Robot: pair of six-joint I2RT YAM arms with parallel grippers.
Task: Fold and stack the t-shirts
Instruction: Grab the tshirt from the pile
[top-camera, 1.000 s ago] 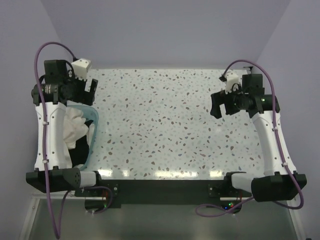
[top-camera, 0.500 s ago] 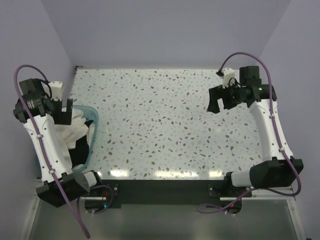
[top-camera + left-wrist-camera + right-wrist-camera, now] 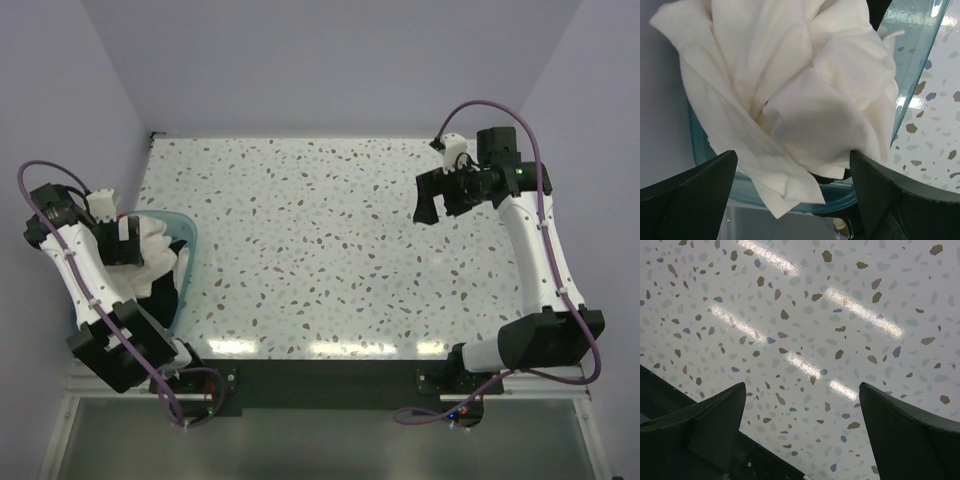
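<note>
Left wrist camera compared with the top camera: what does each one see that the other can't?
Only the left wrist view shows the white t-shirt close up, crease by crease, framed by the left tool's spread fingers. Only the top view shows the right tool, open above the wide speckled table. Both show the white t-shirt bunched in the teal tub.

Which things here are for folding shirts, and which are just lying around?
For the job: white t-shirt, black t-shirt.
Just lying about: teal plastic tub that holds both shirts, speckled table.
</note>
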